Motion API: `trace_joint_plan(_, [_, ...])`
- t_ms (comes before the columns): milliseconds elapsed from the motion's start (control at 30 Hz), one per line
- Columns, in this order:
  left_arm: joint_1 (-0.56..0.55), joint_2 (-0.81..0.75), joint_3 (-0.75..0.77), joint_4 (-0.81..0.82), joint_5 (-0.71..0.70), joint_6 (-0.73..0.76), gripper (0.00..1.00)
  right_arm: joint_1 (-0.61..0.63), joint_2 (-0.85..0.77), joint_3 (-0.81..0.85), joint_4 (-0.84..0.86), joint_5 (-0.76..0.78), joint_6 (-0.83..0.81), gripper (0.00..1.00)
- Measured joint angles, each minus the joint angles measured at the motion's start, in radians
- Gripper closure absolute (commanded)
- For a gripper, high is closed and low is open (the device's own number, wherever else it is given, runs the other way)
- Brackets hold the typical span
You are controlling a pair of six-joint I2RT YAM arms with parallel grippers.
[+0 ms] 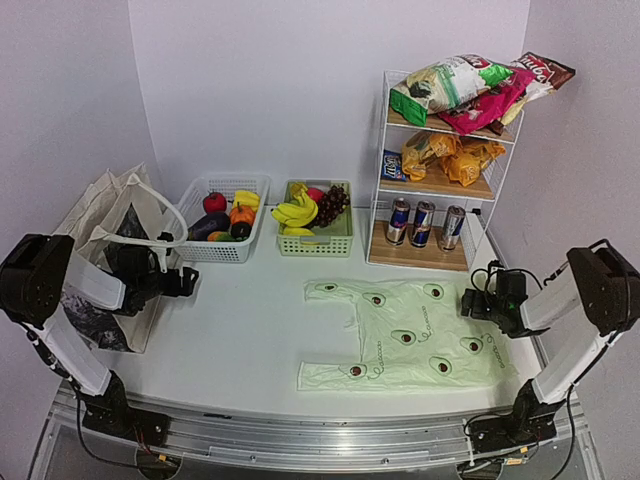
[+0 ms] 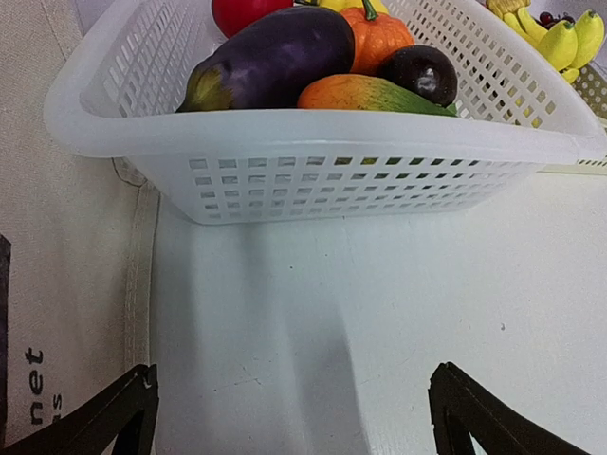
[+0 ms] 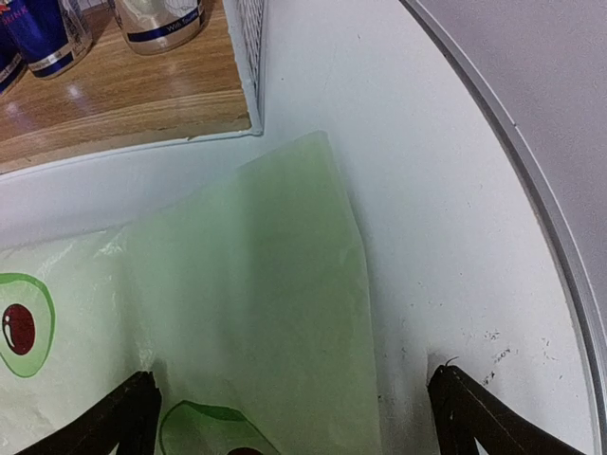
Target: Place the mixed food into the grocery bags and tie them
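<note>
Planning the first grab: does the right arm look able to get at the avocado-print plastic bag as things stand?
Probably yes: the right gripper is open over an edge of the plastic bag, which lies flat with nothing on it.

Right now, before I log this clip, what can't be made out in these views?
Inside of the canvas tote: top view, its own sides hide it; the left wrist view's left edge cuts its print.
Labels on the cans: too small in the top view; cut off by the top edge in the right wrist view.
How many snack packets: top view, piled over each other.
</note>
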Motion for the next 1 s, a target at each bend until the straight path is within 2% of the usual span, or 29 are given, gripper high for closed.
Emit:
trace_joint_plan(133, [0.001,-0.027,0.019,-0.062,0.028,0.018,0.02,0.000,-0.066,-0.026,-0.004,0.005,0.001,0.04])
trace_joint_plan(333, [0.003,-0.115,0.138,-0.289,0.143,0.023,0.04,0.000,-0.269,-0.045,-0.086,0.013,0.001,0.05])
trace_joint_plan(500, [-0.005,-0.316,0.149,-0.425,0.265,0.007,0.06,0.000,-0.454,0.030,-0.281,0.002,0.007,0.08])
trace_joint_plan(667, [-0.061,-0.562,0.183,-0.622,0.389,0.106,0.08,0.000,-0.566,0.213,-0.535,-0.046,0.041,0.11])
trace_joint_plan(800, [-0.079,-0.648,0.321,-0.819,0.439,0.164,0.10,0.000,-0.622,0.291,-0.670,-0.088,0.083,0.11])
trace_joint_plan(1000, [-0.079,-0.680,0.595,-1.054,0.508,0.291,0.17,0.000,-0.679,0.306,-0.822,-0.125,0.127,0.11])
